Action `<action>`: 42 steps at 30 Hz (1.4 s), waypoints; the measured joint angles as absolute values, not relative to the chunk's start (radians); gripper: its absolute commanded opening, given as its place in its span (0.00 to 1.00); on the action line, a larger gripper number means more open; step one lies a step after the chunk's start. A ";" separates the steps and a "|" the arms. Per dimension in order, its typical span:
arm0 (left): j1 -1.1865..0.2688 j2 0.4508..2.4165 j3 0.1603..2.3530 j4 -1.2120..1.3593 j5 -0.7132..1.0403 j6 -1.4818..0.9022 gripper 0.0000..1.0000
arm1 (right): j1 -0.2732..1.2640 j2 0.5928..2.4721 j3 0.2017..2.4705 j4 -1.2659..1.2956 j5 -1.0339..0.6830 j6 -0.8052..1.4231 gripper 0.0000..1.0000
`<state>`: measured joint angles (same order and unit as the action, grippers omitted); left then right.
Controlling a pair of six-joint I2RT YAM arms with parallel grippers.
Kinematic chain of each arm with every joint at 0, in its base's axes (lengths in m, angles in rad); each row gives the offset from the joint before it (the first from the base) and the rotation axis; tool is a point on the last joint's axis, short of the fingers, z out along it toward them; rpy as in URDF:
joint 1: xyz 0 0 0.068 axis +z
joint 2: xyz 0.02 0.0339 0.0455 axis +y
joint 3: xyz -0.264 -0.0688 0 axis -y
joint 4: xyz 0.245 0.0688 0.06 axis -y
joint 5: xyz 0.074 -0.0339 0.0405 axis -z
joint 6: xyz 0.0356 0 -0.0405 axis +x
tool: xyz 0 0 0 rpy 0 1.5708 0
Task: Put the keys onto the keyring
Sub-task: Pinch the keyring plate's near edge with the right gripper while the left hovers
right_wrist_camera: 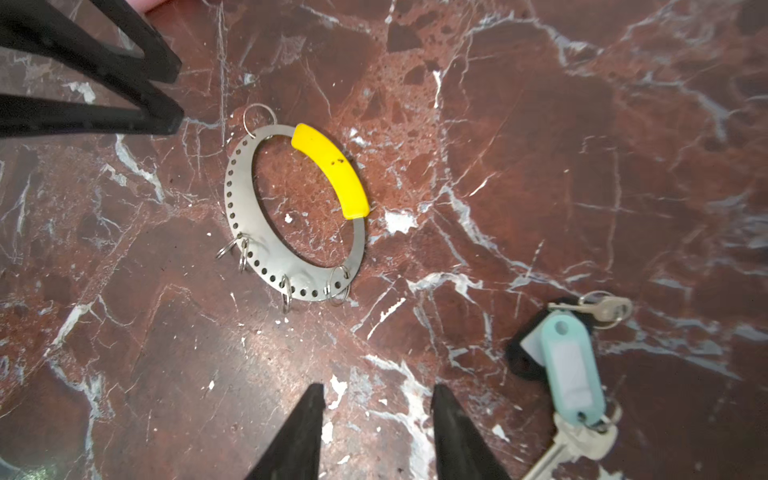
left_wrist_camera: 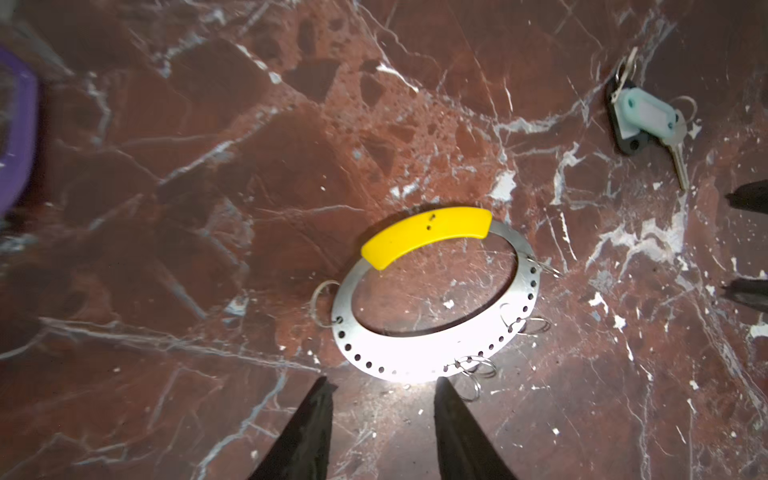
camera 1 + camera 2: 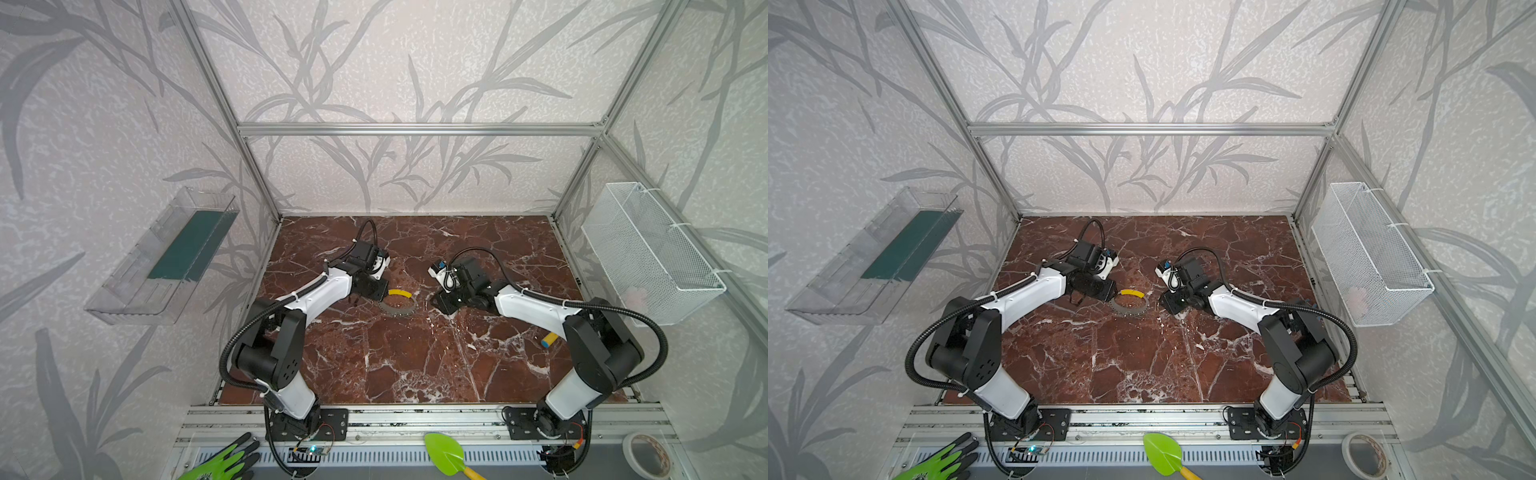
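Note:
The keyring (image 3: pixel 398 311) (image 3: pixel 1128 309), a flat grey hoop with a row of holes and a yellow sleeve (image 2: pixel 428 235), lies flat on the marble table between both arms. Small split rings hang from its rim. My left gripper (image 2: pixel 383 380) is open just short of the hoop's rim (image 2: pixel 345 299) and holds nothing. The keys (image 1: pixel 571 370) (image 2: pixel 644 112), with a pale teal tag, lie on the table beside my right gripper (image 1: pixel 379 387). It is open over bare table, apart from the hoop (image 1: pixel 237 195). In both top views I cannot make out the keys.
A yellow and blue cylinder (image 3: pixel 548 338) lies by the right arm. A white mesh basket (image 3: pixel 648 253) hangs on the right wall, a clear tray (image 3: pixel 162 257) on the left. Glove (image 3: pixel 224 461), green trowel (image 3: pixel 446 453) and tape roll (image 3: pixel 646 455) sit at the front.

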<state>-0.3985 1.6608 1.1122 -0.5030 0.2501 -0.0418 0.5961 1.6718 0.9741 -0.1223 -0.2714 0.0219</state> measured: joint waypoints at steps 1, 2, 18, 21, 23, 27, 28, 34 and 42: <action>-0.406 1.661 1.112 -0.510 0.253 -0.046 0.40 | 0.605 1.682 0.983 -0.130 -0.271 0.029 0.38; -0.415 1.660 1.112 -0.512 0.257 -0.050 0.40 | 0.614 1.692 0.992 -0.138 -0.271 0.037 0.37; -0.440 1.491 1.002 -0.400 0.136 -0.083 0.35 | 0.747 1.759 0.819 0.183 -0.274 0.280 0.27; -0.439 1.473 0.991 -0.378 0.113 -0.082 0.35 | 0.755 1.794 0.804 0.260 -0.263 0.302 0.26; -0.439 1.470 0.985 -0.368 0.101 -0.080 0.35 | 0.756 1.812 0.799 0.315 -0.262 0.316 0.26; -0.439 1.469 0.975 -0.361 0.078 -0.075 0.35 | 0.759 1.841 0.799 0.384 -0.262 0.334 0.26; -0.439 1.468 0.973 -0.360 0.074 -0.073 0.35 | 0.759 1.846 0.799 0.396 -0.262 0.337 0.26; -0.439 1.456 0.961 -0.353 0.049 -0.062 0.33 | 0.760 1.856 0.799 0.421 -0.259 0.347 0.21; -0.439 1.451 0.956 -0.342 0.042 -0.053 0.32 | 0.775 1.868 0.805 0.429 -0.255 0.347 0.16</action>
<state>-0.4385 1.4513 0.9562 -0.3424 0.0418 -0.0532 0.7753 1.8683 0.8051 0.4290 -0.2546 0.3466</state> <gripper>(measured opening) 0.324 0.163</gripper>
